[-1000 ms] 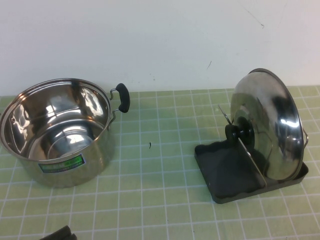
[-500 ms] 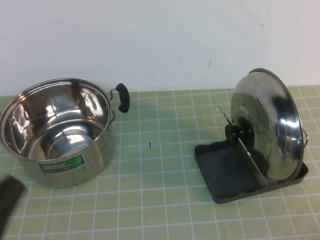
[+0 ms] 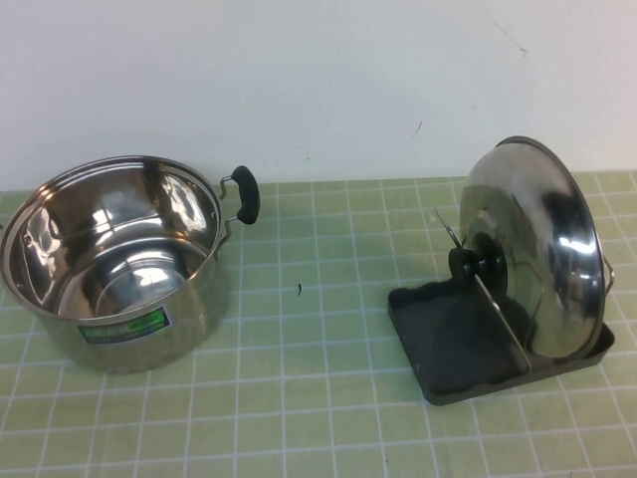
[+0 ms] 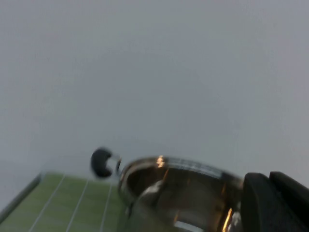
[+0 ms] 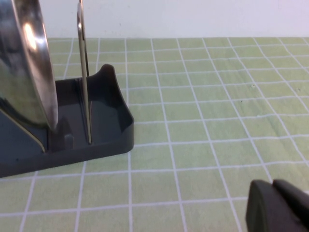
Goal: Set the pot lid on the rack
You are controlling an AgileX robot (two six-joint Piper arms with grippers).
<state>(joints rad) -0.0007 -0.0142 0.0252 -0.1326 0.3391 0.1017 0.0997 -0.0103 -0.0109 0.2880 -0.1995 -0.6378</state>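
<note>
The pot lid (image 3: 532,259), shiny steel with a black knob (image 3: 476,264), stands on edge in the dark grey rack (image 3: 448,339) at the right and leans on its wire loops. In the right wrist view the lid (image 5: 26,72) and rack (image 5: 96,130) sit across the mat from my right gripper (image 5: 271,186), which is shut and empty, low over the mat. My left gripper (image 4: 269,181) is shut and empty, beside the steel pot (image 4: 178,193). Neither gripper shows in the high view.
The deep steel pot (image 3: 114,264) with a green label and a black side handle (image 3: 244,194) stands at the left of the green checked mat (image 3: 318,329). A white wall runs along the back.
A dark part of my left arm showed at the bottom left of the high view, moved to the left edge, and is now out of that view. Lid, rack and pot have not moved.
</note>
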